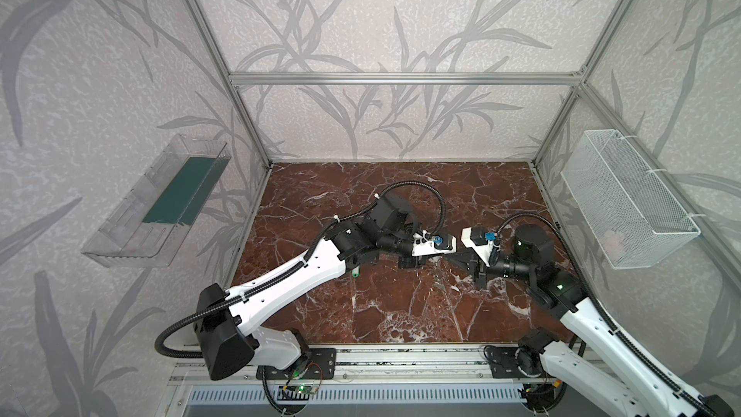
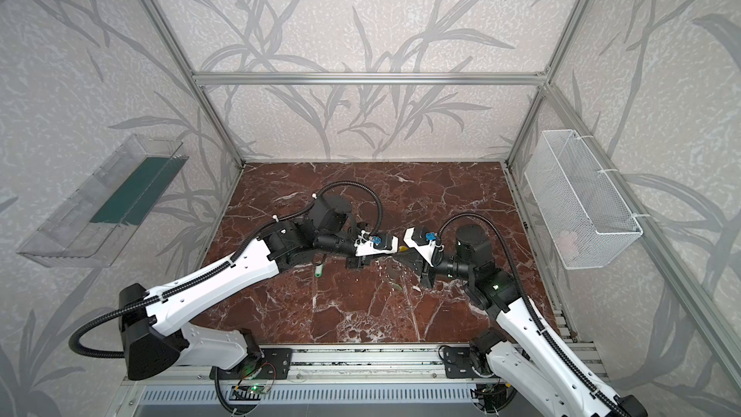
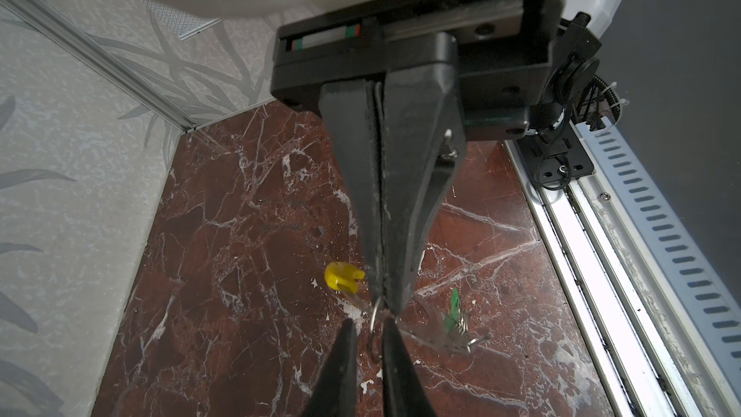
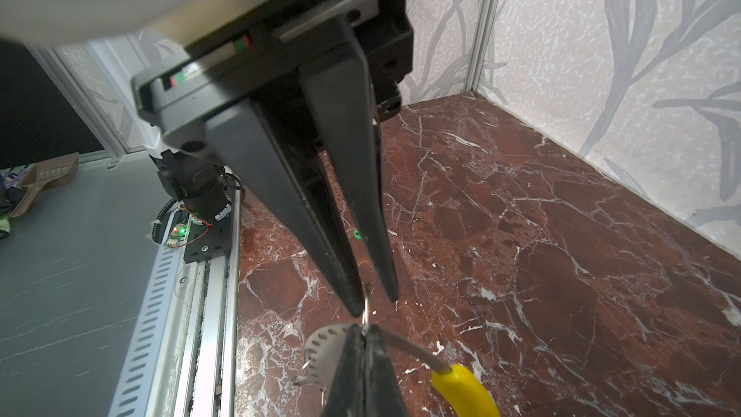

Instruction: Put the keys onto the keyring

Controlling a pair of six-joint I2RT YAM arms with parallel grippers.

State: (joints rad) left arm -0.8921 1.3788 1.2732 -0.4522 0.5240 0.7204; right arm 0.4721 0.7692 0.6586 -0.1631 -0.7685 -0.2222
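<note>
The marbled surface (image 1: 401, 314) lies well below both grippers, which meet tip to tip above it, so anything let go would drop clear away. The right gripper (image 4: 363, 330) is clamped tight on the grey perforated band of the keyring (image 4: 324, 344), with the yellow sleeve (image 4: 461, 391) off to one side of its fingers. So off-centre a pinch could let the ring pivot if it is pushed. The left gripper (image 3: 369, 320) stands narrowly apart with a thin wire loop (image 3: 373, 338) between its fingers; whether it pinches the loop I cannot tell. Closing crookedly might flick that loop aside or tug the ring loose. One key (image 3: 454, 308) shows just beyond the right gripper's tips; hanging or lying, I cannot say. The other key (image 2: 318, 272) lies on the surface under the left arm, well behind its gripper, untouched.
</note>
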